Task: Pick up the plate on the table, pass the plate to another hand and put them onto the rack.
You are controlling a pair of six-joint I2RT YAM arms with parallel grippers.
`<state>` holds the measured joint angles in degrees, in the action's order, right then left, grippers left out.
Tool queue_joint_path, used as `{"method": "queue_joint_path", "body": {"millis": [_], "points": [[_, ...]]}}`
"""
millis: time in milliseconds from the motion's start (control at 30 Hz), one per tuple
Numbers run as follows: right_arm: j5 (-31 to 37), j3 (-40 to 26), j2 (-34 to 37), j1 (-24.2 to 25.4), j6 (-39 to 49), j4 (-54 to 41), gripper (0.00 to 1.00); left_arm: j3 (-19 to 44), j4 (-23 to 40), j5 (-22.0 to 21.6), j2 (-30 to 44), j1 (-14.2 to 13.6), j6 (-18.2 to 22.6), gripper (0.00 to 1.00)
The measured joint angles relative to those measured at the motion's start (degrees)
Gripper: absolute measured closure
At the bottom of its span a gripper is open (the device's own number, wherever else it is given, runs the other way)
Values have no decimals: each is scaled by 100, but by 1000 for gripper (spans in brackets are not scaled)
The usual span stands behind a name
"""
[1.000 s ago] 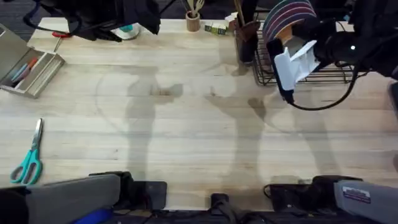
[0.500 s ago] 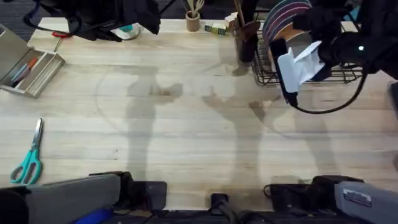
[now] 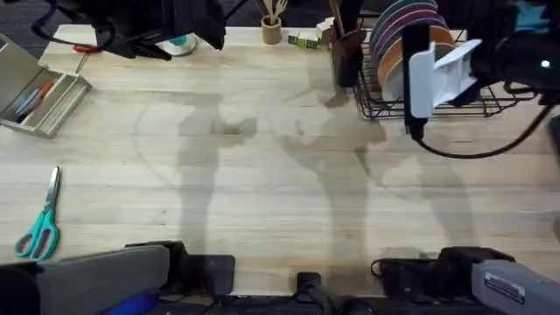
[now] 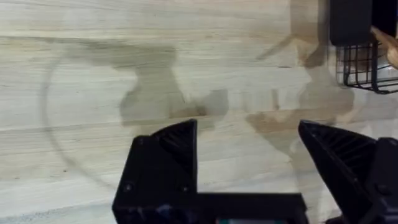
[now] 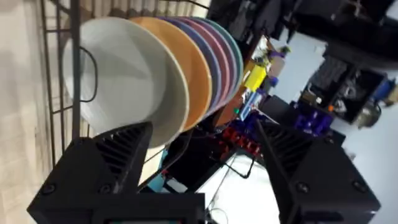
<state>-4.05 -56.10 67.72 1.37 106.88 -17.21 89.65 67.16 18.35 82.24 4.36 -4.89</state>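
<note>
Right arm has shifted right and farther back since a second ago; its white wrist segment (image 3: 437, 74) now sits over the front of the rack (image 3: 437, 107), farther right than before. Cable loop below it moved right too. Nothing else on the bench (image 3: 262, 192) changed.

Right end effector (image 5: 205, 158): fingers spread wide, nothing between them, backed off just in front of the white plate (image 5: 124, 81). Plate stands upright in the rack, nearest of a row; touching behind it an orange plate (image 5: 183, 68), then purple, pink and green ones. Rack wires cross the plate's face. In the overhead view the stack shows as striped edges (image 3: 402, 26) at the far right of the bench, white plate mostly hidden by the arm.

Left end effector (image 4: 249, 149): fingers wide apart, empty, well above bare bench with the rack corner (image 4: 367, 65) far off to its right.

Bench: pale butcher-block planks, soft arm shadows across the middle. Teal-handled scissors (image 3: 39, 223) near left. Wooden box with pens (image 3: 39, 96) at the far left. Small wooden cup with sticks (image 3: 272, 26) far centre, dark utensil holder (image 3: 346, 52) just left of the rack. Room behind: dark clutter, cables, blurred equipment.
</note>
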Motion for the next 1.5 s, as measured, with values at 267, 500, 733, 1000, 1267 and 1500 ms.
{"method": "queue_joint_path", "body": {"millis": [267, 500, 733, 1000, 1267, 1500], "points": [[1, 0, -662, 0, -960, -2, 6, 0, -4, 0, 0, 0, 0, 8], [-4, 0, -1219, -50, -2235, -6, 6, 0, -4, 0, 0, 0, 0, 7], [-7, 0, -1679, -471, -4415, -11, 5, 0, -7, 0, 0, 0, 0, 7], [-7, 0, -1746, -996, -6475, -31, 5, 0, 201, -190, -13, -4, 2, 7], [-9, 0, -1746, -1316, -8431, -347, 6, 0, 544, -697, -635, -4, 16, 8], [-11, 0, -1746, -1569, -9695, -876, 6, 0, 876, -1123, -1492, -4, 20, 7]]}}
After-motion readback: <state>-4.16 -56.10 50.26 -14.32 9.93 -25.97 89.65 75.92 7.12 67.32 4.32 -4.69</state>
